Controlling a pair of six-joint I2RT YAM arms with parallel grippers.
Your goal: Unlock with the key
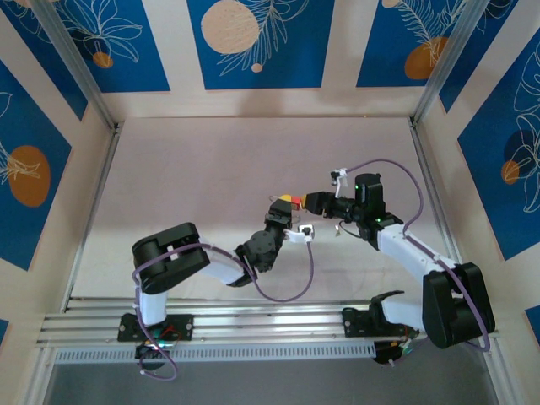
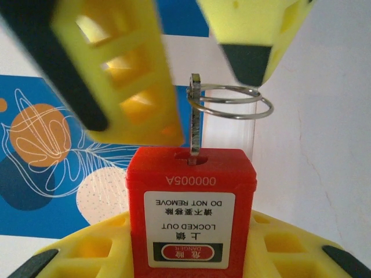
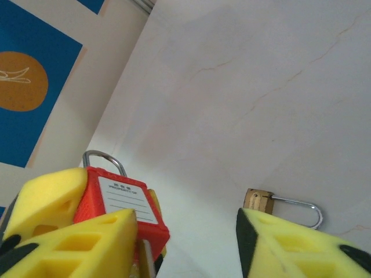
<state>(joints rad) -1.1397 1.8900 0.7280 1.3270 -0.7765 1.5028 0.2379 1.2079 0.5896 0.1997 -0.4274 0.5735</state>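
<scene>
Closest to the left wrist camera is the red lock (image 2: 191, 214), clamped between the yellow fingers (image 2: 301, 252) of the left gripper (image 2: 191, 246), with its keyhole face visible to the lens and its white label reading upside down. From the keyhole the key (image 2: 195, 124) stands straight out, pushed in, with a wire ring (image 2: 232, 104) threaded through its head. Around the key is the right gripper (image 2: 197, 104), its two yellow fingers spread well apart, one on each side of the blade and ring, and neither is seen touching the key. From the right wrist camera the same lock (image 3: 124, 200) shows its other label and the top of its steel shackle (image 3: 105, 159), tucked against the right gripper's own left-hand finger (image 3: 75, 246); the other finger (image 3: 295, 243) sits far over at the lower right, so the right gripper (image 3: 184, 220) is plainly wide and grips nothing. Just past that finger a small brass lock (image 3: 258, 200) lies flat on the pale table (image 3: 261, 87), its shackle pointing right. From above, both arms meet near the table's middle, with the left gripper (image 1: 283, 213) and right gripper (image 1: 305, 203) nose to nose and the red lock (image 1: 288, 201) between them. Blue wall panels (image 1: 253, 42) with orange shapes ring the table.
</scene>
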